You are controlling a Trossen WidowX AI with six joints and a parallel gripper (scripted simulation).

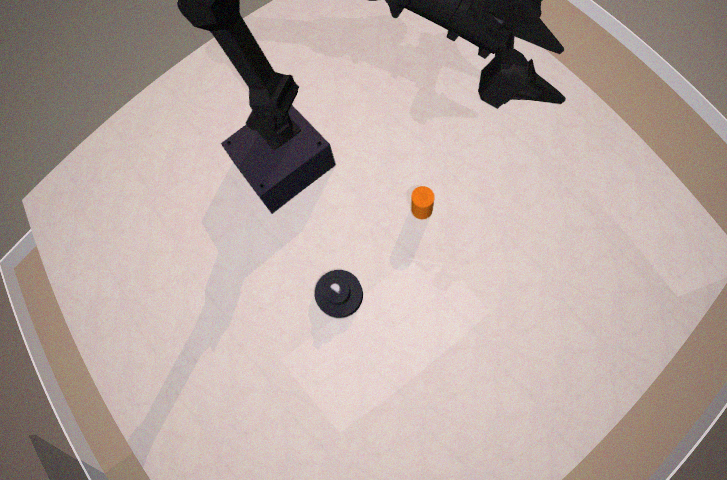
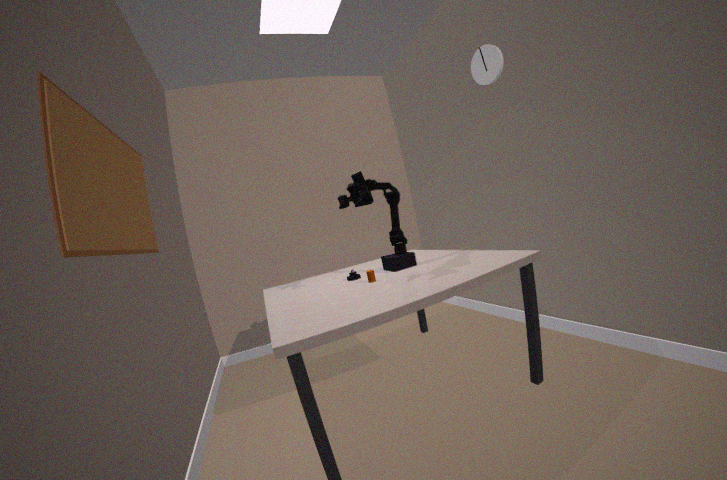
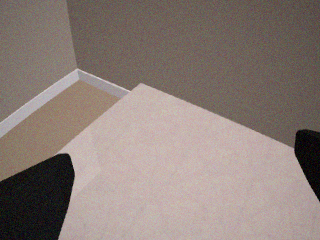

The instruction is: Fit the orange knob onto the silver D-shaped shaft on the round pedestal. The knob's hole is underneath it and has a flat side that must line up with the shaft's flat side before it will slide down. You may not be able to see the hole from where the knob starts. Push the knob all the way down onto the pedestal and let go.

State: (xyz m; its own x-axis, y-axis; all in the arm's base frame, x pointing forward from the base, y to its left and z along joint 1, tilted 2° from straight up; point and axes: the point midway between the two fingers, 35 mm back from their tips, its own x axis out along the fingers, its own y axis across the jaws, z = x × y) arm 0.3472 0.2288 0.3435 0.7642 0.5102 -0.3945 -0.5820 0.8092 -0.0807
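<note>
The orange knob (image 1: pixel 422 202) (image 2: pixel 370 276) stands upright on the table; its top is plain and its hole is hidden underneath. The dark round pedestal (image 1: pixel 348 308) (image 2: pixel 353 276) stands apart from it, lower left of the knob in the top view. The silver shaft (image 1: pixel 335 287) shows as a small bright tip at its centre; its flat side cannot be made out. My gripper (image 1: pixel 563 75) (image 3: pixel 186 155) is open and empty, high above the table and well away from both. Neither knob nor pedestal shows in the wrist view.
The arm's dark base block (image 1: pixel 273 164) (image 2: pixel 398 261) stands on the table (image 1: pixel 517 367) (image 2: pixel 324 311) (image 3: pixel 190 190), left of the knob in the top view. The wrist view shows a table corner, with floor (image 3: pixel 60 122) and walls beyond it.
</note>
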